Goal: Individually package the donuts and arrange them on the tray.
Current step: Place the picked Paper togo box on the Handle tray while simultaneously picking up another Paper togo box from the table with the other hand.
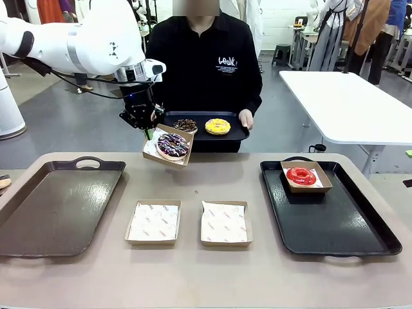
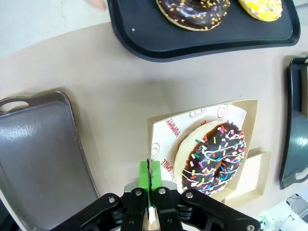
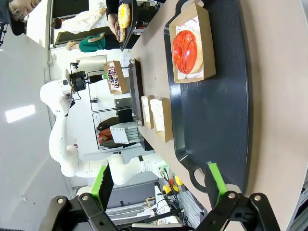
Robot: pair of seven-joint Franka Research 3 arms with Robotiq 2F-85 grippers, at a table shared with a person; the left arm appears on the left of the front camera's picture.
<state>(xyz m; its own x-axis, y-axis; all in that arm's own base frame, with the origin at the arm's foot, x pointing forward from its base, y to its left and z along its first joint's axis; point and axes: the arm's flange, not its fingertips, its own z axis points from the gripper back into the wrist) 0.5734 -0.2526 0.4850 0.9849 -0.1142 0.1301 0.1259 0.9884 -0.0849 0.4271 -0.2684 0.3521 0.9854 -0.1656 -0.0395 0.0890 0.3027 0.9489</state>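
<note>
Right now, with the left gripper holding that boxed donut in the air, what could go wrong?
1. The left gripper pinches the box by one edge only, and the box hangs tilted, so the donut could slide out.
2. That thin cardboard edge could bend or slip from the grip.
3. The box hangs close to the person's tray; a swing could bump it.

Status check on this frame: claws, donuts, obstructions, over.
Left claw shut on the box edge, purple donut aboard, held over the table. Right claw open, empty, beside the black tray. Red donut boxed on that tray. Nothing in the way.
</note>
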